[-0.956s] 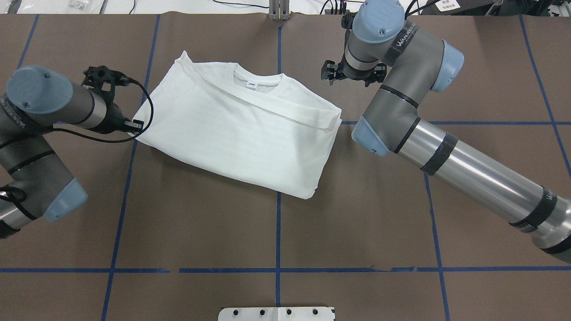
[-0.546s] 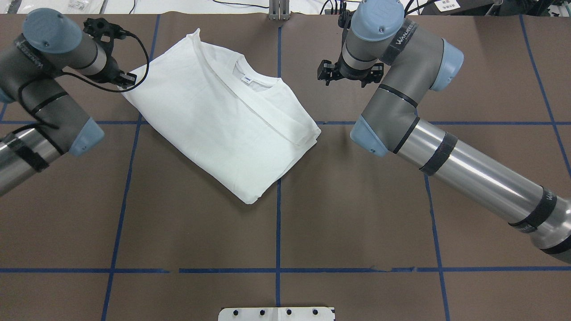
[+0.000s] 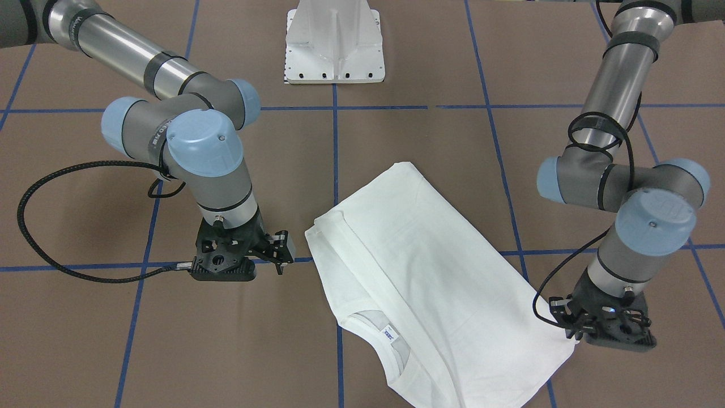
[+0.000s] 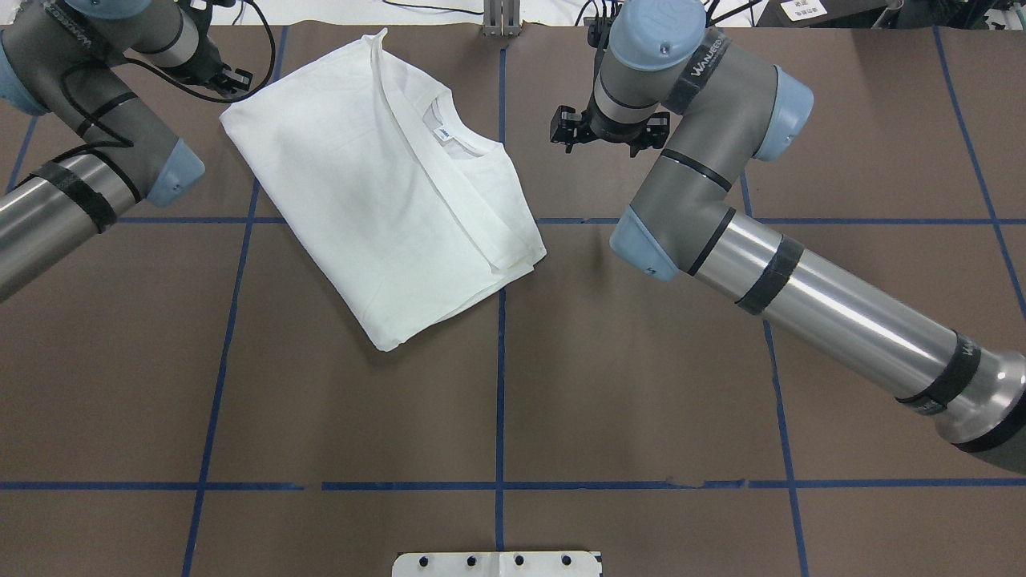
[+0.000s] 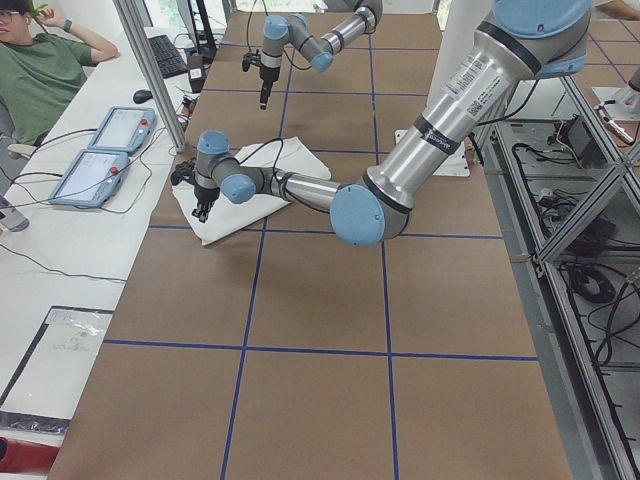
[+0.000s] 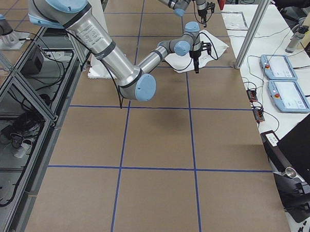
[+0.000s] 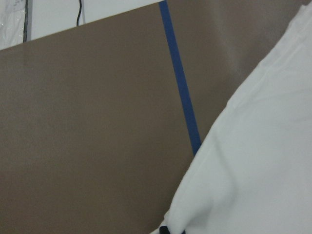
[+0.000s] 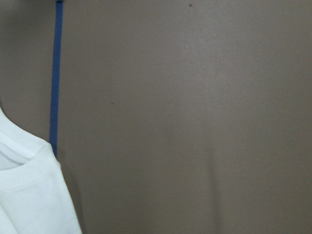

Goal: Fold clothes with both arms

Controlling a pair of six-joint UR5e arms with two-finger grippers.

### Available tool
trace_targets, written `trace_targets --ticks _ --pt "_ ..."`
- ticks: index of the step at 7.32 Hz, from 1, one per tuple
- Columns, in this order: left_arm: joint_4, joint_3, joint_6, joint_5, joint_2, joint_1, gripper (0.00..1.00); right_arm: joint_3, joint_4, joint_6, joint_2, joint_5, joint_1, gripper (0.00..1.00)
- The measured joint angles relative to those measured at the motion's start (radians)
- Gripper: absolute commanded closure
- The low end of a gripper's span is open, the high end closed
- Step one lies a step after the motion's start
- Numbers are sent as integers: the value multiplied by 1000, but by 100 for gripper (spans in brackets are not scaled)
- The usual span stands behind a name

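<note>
Right end effector (image 6: pixel 195 68) upright, close beside the white T-shirt (image 6: pixel 219 51).

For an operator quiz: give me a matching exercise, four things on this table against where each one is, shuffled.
1. white long-sleeved T-shirt
2. left black two-finger gripper
3. right black two-finger gripper
4. small white neck label

A. inside the ribbed collar
B. over bare brown table, apart from the shirt
C. at the shirt's corner
D. folded, lying across a blue tape line

Pairs: 1-D, 2-C, 3-B, 4-A
</note>
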State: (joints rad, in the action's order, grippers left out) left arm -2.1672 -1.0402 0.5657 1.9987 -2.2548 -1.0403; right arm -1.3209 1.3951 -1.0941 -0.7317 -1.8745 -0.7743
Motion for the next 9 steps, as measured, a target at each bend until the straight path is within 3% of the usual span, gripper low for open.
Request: trace_targets --ticks 2,5,7,9 --pt "-34 -58 1 94 53 -11 0 161 -50 -22 128 9 25 0" --pt "-45 -122 38 111 98 -12 0 426 -265 -27 254 125 89 7" --pt "-48 -133 56 112 105 -7 0 508 -380 -28 272 193 123 23" --pt "-50 -134 61 111 107 -5 0 534 -423 -28 272 240 145 28"
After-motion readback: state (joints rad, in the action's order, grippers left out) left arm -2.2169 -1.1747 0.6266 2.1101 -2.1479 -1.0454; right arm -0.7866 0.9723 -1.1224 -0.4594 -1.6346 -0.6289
